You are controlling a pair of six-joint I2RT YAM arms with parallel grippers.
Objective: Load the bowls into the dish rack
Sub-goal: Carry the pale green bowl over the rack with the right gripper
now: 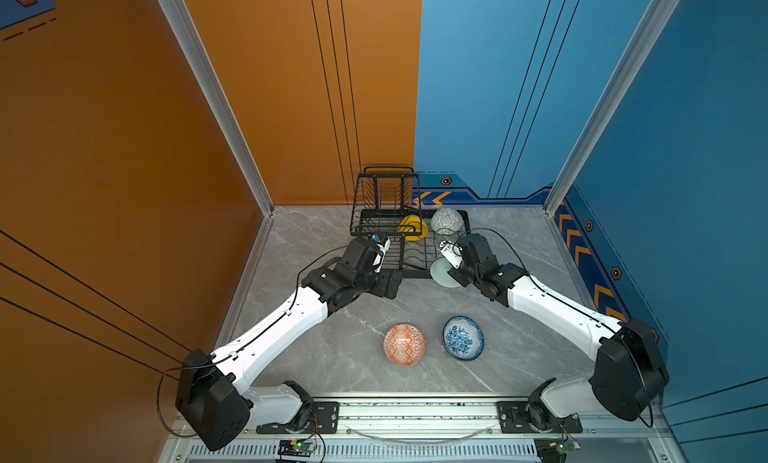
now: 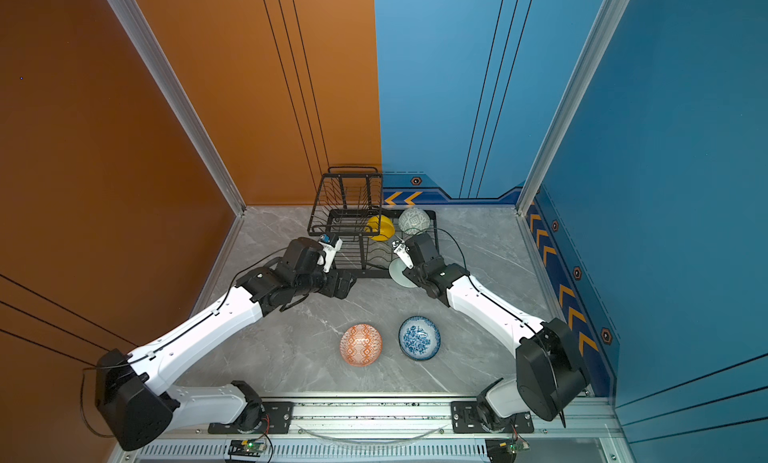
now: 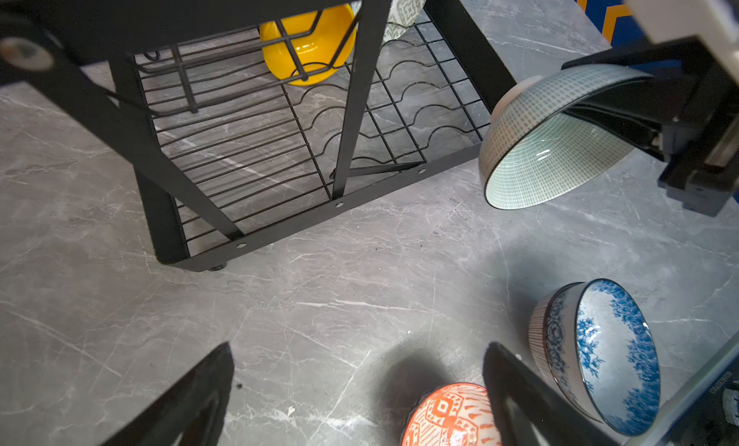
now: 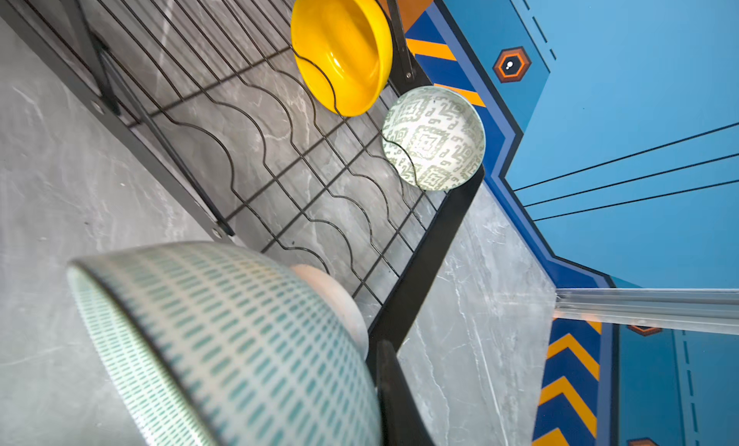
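On the left, the left claw [image 3: 360,350] hangs over the grey marble table [image 1: 316,357] just in front of the dish rack [image 1: 415,274], its jaws spread wide with nothing between them; the rack stands at the back, with its raised basket on the left end and the lower tray running to the right; in the tray's far slots the yellow bowl [image 1: 412,226] and, just beside it, the grey-green bowl [image 1: 446,221] stand on edge; nearer me the orange bowl [image 1: 404,344] sits upright on the table; the right claw [image 1: 456,270] is pinched tight on the rim of the pale mint bowl [image 1: 441,275], holding it tilted at the tray's near right corner, foot towards the rack; the blue-and-white bowl [image 1: 463,337] rests tilted beside the orange one, seemingly nested in a pinkish striped bowl [image 3: 538,336].
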